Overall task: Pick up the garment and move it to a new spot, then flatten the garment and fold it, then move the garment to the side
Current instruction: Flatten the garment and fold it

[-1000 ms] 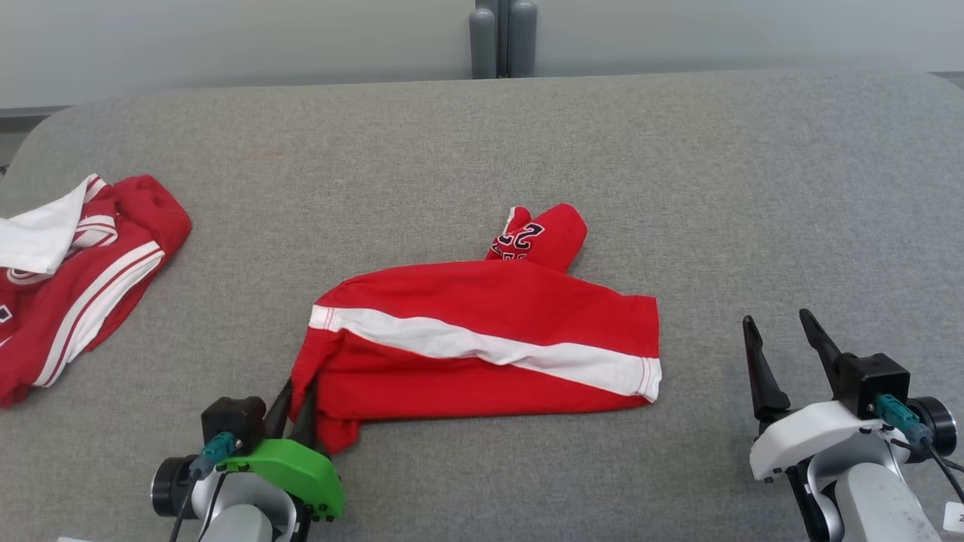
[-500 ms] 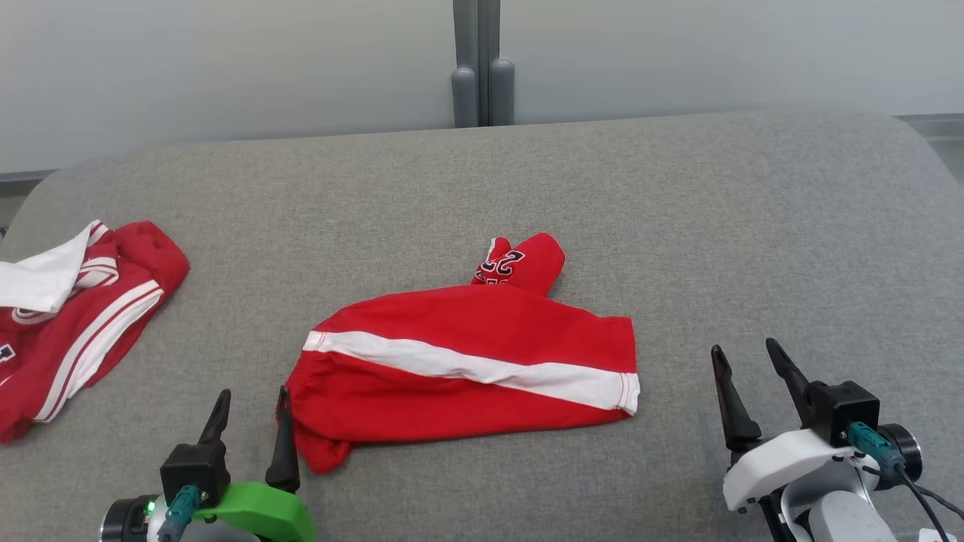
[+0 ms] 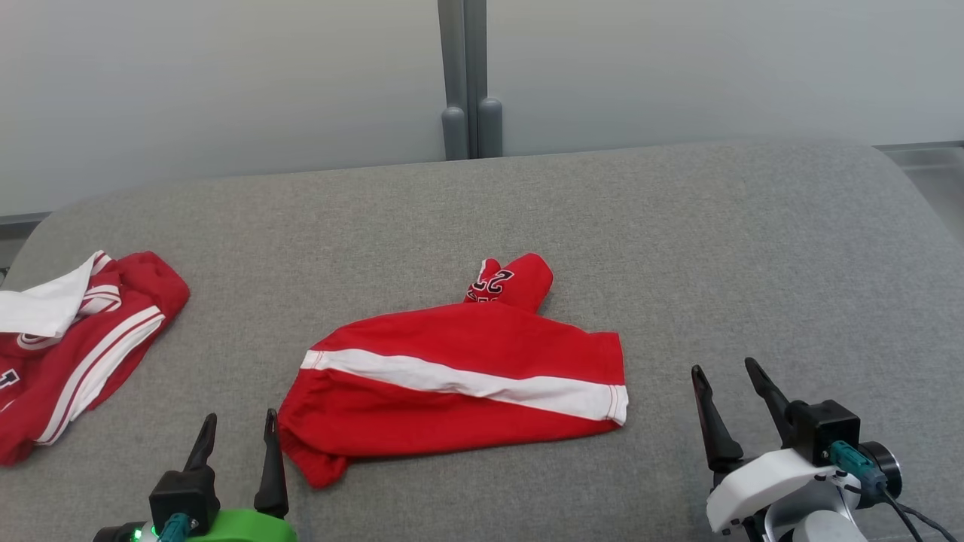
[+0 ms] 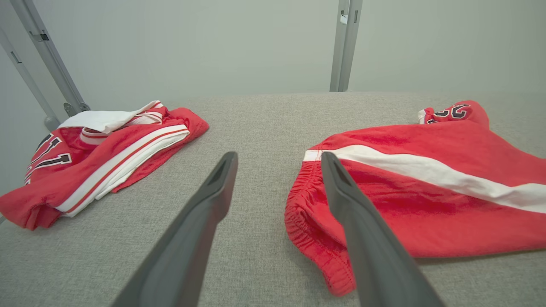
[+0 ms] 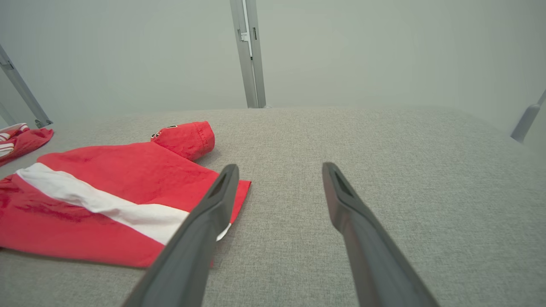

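At the far left of the head view, a heap of red and white clothing (image 3: 83, 339) is seen lying on the grey padded surface (image 3: 678, 241). At the lower left, the left gripper (image 3: 240, 415) is shown released, its 2 dark fingers spread apart with nothing between them; 1 finger stands just beside the garment's elastic waistband, and contact cannot be made out. The garment (image 3: 459, 369), red with 1 white stripe, is laid fairly flat in the middle of the frame, and a small lobe printed with dark numerals is seen at its upper edge. Above it, at the top centre, 2 grey posts (image 3: 467, 128) are seen behind the surface. At the lower right, the right gripper (image 3: 724, 366) is likewise spread and empty, held apart from the garment's hem.
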You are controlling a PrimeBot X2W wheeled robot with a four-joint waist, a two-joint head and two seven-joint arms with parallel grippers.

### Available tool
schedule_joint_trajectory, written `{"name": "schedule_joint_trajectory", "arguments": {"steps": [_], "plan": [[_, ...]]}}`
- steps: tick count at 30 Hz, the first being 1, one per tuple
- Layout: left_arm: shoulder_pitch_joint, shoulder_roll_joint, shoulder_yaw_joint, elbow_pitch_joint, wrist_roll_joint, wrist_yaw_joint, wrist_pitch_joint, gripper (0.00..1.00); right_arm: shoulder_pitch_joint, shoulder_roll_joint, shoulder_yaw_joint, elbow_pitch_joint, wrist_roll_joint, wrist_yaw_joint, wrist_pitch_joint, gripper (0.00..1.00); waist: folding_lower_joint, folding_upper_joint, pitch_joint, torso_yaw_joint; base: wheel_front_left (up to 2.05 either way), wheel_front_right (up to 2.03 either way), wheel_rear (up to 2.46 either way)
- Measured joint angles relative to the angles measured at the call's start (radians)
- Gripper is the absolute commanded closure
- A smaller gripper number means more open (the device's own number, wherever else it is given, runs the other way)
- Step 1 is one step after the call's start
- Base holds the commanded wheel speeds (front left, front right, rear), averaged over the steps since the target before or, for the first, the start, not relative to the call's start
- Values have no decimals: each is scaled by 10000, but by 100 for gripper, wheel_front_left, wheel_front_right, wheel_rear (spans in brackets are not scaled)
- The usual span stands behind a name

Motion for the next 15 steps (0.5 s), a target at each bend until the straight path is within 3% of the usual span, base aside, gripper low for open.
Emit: {"name": "schedule_joint_trajectory", "arguments": {"steps": [8,15], "plan": [[70,-13,86,88,-119,-48,0,0,55,31,274,100,138,0,0,0,0,0,195,50,0,0,0],[-476,-27,-546,353,-276,-134,0,0,-395,54,1001,965,984,0,2,0,0,0,689,203,0,0,0]]}}
